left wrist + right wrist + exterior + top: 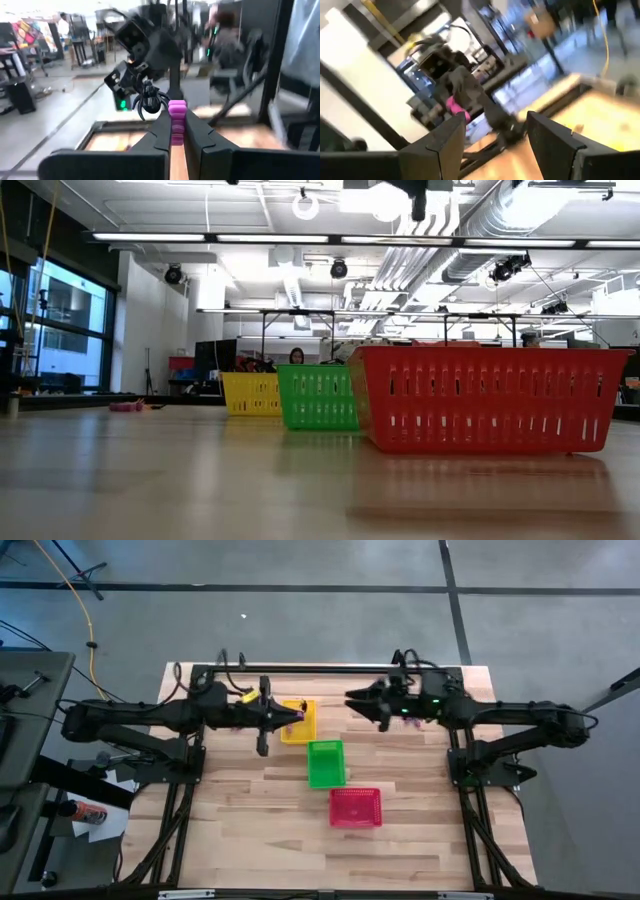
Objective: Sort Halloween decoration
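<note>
From above, the left gripper (291, 720) hangs over the yellow basket (299, 733) at the table's (250, 830) twelve o'clock edge, and a sliver of purple shows at its tip. The left wrist view makes that plain: the two dark fingers (161, 131) are clamped on a purple trinket (176, 122), a ribbed pink-purple piece standing between them. The same view alone shows a black spider trinket (149, 101), which appears close beside the purple piece, in front of the far gripper opposite.

The right gripper (352, 700) sits at about two o'clock from the yellow basket, well apart from it and pointing toward nine o'clock. Its own wrist view shows its fingers (445, 140) part open with nothing between them, and beyond them the left arm with the purple piece as a pink spot (455, 106).

The overhead picture lays out the three baskets in a diagonal: yellow, then the green basket (326, 763) at its five o'clock, then the red basket (355, 807) at five o'clock again. The low view shows neither gripper; it lines the baskets up by depth, red (480, 412) nearest, green (318, 397) behind, yellow (251, 393) farthest. A small pink object (126, 407) lies on the wood at nine o'clock of the yellow basket, too small to identify. A person (296, 357) sits in the room behind.
</note>
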### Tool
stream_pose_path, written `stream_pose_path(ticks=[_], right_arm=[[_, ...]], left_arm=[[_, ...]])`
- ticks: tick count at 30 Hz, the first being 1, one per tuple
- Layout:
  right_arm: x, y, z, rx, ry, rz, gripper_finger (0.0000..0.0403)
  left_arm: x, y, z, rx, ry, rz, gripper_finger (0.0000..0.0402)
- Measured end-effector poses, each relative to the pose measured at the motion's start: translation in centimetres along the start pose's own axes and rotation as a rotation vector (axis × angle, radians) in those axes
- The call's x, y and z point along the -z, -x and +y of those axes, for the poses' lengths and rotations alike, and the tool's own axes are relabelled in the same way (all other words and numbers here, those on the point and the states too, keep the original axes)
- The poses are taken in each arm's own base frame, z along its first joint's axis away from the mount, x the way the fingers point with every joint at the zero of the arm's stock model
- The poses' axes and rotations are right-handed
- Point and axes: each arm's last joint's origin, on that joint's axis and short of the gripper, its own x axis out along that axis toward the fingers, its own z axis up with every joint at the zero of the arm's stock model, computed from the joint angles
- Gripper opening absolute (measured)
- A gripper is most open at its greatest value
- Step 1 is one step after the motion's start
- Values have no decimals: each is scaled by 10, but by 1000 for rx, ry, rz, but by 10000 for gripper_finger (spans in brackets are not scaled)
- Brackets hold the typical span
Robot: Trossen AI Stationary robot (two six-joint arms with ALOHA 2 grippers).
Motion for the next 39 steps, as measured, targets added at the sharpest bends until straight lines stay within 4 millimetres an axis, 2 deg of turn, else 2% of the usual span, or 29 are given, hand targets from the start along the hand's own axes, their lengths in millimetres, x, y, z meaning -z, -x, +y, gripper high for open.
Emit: stream_pose_path(ticks=[4, 9, 14, 27, 31, 39], right_arm=[[8, -32, -9, 33, -179, 58, 204], [13, -60, -14, 91, -204, 180, 204], [13, -68, -15, 160, -215, 258, 204], [21, -79, -23, 227, -320, 281, 201], [21, -79, -23, 234, -320, 272, 172], [21, -79, -23, 232, -312, 273, 58]], left_arm=[[16, -12, 1, -3, -62, 96, 5], [35, -23, 5, -17, -102, 218, 5], [39, -26, 10, -39, -98, 237, 5], [40, -25, 11, -36, -131, 247, 5], [41, -25, 11, -35, -132, 250, 5], [43, -25, 10, -31, -130, 273, 5]])
